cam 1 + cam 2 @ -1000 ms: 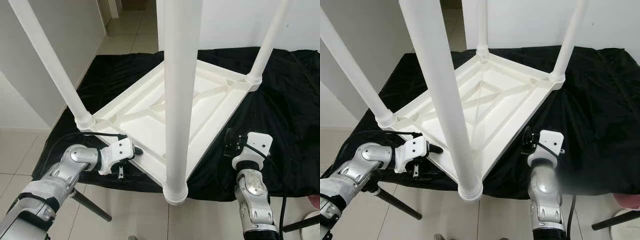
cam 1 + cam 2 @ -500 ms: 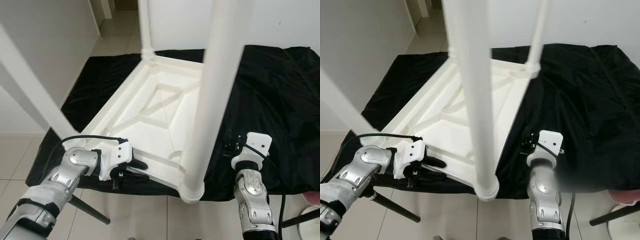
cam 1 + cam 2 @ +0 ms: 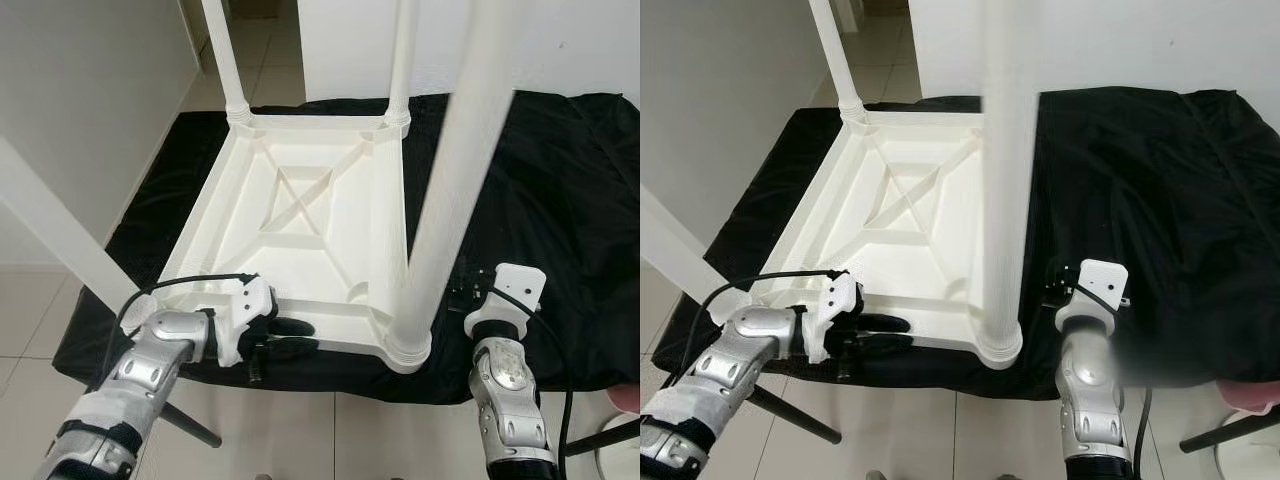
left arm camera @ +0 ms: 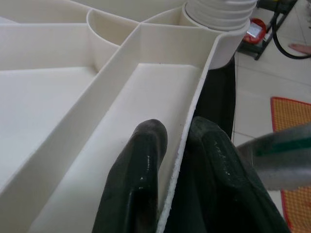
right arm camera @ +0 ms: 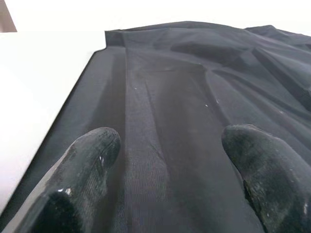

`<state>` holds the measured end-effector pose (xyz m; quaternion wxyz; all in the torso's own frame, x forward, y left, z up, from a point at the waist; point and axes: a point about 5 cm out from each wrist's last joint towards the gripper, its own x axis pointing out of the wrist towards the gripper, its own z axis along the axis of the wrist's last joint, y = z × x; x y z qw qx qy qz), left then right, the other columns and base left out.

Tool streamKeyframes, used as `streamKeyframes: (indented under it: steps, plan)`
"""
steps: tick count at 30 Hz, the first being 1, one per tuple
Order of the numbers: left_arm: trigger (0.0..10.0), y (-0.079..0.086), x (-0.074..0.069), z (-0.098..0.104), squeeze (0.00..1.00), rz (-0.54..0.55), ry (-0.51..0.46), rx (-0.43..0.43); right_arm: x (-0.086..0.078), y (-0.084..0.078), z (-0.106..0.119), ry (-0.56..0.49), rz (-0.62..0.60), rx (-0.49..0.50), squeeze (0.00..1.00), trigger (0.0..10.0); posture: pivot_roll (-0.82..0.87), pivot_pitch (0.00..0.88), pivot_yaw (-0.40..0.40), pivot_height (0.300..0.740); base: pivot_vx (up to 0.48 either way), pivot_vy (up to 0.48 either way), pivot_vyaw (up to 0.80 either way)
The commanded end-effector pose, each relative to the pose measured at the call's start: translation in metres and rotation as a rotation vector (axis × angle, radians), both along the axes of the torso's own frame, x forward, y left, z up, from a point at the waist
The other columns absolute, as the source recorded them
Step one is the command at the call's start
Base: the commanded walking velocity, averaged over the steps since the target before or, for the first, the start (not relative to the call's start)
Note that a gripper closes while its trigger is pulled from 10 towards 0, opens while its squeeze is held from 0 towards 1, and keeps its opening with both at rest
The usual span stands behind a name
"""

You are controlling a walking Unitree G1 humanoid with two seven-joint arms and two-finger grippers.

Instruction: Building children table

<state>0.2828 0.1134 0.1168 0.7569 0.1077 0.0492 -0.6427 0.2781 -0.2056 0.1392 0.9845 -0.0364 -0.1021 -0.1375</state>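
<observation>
Black cloth (image 3: 560, 200) drapes the work surface, which stands on pale floor tiles (image 3: 280, 440) in a white-walled room, with a doorway opening beyond the far left corner. Nearest the robot, the left gripper (image 3: 902, 332) is pinched on the near rim of the upside-down white children table (image 3: 300, 220); in the left wrist view one black finger (image 4: 141, 160) lies inside the rim wall and the other presses its outer face, so the thin plastic edge sits clamped between them. Just beyond those fingertips along the same rim stands the ribbed collar of the near right leg (image 3: 455, 190), which rises steeply from that corner. To the right of this corner, close to the table's side edge but apart from it, the right gripper (image 5: 170, 145) hovers above the bare cloth with its fingers spread wide and nothing between them. The table's underside faces up, showing raised ribs that cross in an X near the middle. Away to the left gripper's outer side the near left leg (image 3: 60, 240) slants up. Farther off, the far left leg (image 3: 226, 55) and far right leg (image 3: 402, 60) stand at the back corners.
</observation>
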Motion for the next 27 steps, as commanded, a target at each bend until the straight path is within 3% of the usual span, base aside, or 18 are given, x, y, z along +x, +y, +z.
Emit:
streamKeyframes:
  steps: [1, 2, 4, 5, 9, 10, 14, 17, 19, 24, 25, 27]
  plan:
    - [10.0, 0.002, 0.003, -0.010, 0.38, 0.185, 0.030, -0.022, -0.001, -0.001, -0.001, 0.002, -0.001, 0.002, 0.00, 10.0, -0.06, 0.086, 0.100, 0.740, 0.000, 0.000, 0.00]
    - [10.0, -0.001, 0.000, -0.008, 1.00, 0.173, 0.037, -0.040, -0.002, -0.002, -0.002, 0.002, -0.003, 0.001, 0.00, 10.0, -0.06, 0.087, 0.100, 0.740, 0.000, 0.000, 0.00]
    - [10.0, -0.009, -0.002, 0.002, 1.00, 0.193, -0.011, -0.088, -0.006, -0.007, -0.003, 0.006, -0.014, -0.004, 0.00, 10.0, -0.06, 0.087, 0.100, 0.740, 0.000, 0.000, 0.00]
    - [10.0, -0.010, -0.003, 0.006, 0.00, 0.213, -0.026, -0.112, -0.008, -0.009, -0.004, 0.009, -0.019, -0.004, 0.00, 10.0, -0.07, 0.089, 0.099, 0.740, 0.000, 0.000, 0.00]
    - [10.0, -0.009, -0.003, 0.014, 0.00, 0.276, -0.062, -0.154, -0.014, -0.012, -0.005, 0.012, -0.023, -0.004, 0.00, 10.0, -0.07, 0.091, 0.100, 0.740, 0.000, 0.000, 0.00]
    - [10.0, -0.007, -0.003, 0.018, 0.00, 0.311, -0.074, -0.172, -0.017, -0.013, -0.006, 0.011, -0.018, 0.006, 1.00, 10.0, -0.07, 0.092, 0.095, 0.740, 0.000, 0.000, 0.00]
    - [10.0, 0.003, -0.003, 0.027, 0.00, 0.453, -0.105, -0.217, -0.028, -0.012, -0.002, -0.009, -0.016, 0.002, 1.00, 10.0, -0.07, 0.091, 0.090, 0.740, 0.000, 0.000, 0.00]
    - [10.0, 0.004, -0.004, 0.028, 0.00, 0.479, -0.100, -0.223, -0.029, -0.011, -0.001, -0.011, -0.014, 0.002, 1.00, 10.0, -0.07, 0.091, 0.090, 0.740, 0.000, 0.000, 0.00]
    - [10.0, 0.006, -0.018, 0.034, 0.00, 0.606, -0.086, -0.301, -0.045, -0.002, -0.002, -0.007, 0.005, 0.004, 1.00, 10.0, -0.07, 0.076, 0.081, 0.740, 0.000, 0.000, 0.00]
    - [10.0, 0.006, -0.025, 0.036, 0.00, 0.642, -0.077, -0.319, -0.050, 0.000, -0.002, -0.004, 0.012, 0.007, 1.00, 10.0, -0.07, 0.076, 0.081, 0.740, 0.000, 0.000, 0.00]
    - [10.0, 0.006, -0.032, 0.035, 0.00, 0.688, -0.063, -0.338, -0.057, 0.001, -0.001, -0.005, 0.031, 0.005, 0.00, 10.0, -0.06, 0.078, 0.070, 0.740, 0.000, 0.000, 0.00]
    - [10.0, 0.007, -0.042, 0.035, 0.00, 0.774, -0.034, -0.366, -0.069, 0.004, 0.002, -0.005, 0.068, -0.007, 0.00, 10.0, -0.06, 0.080, 0.070, 0.740, 0.000, 0.000, 0.00]
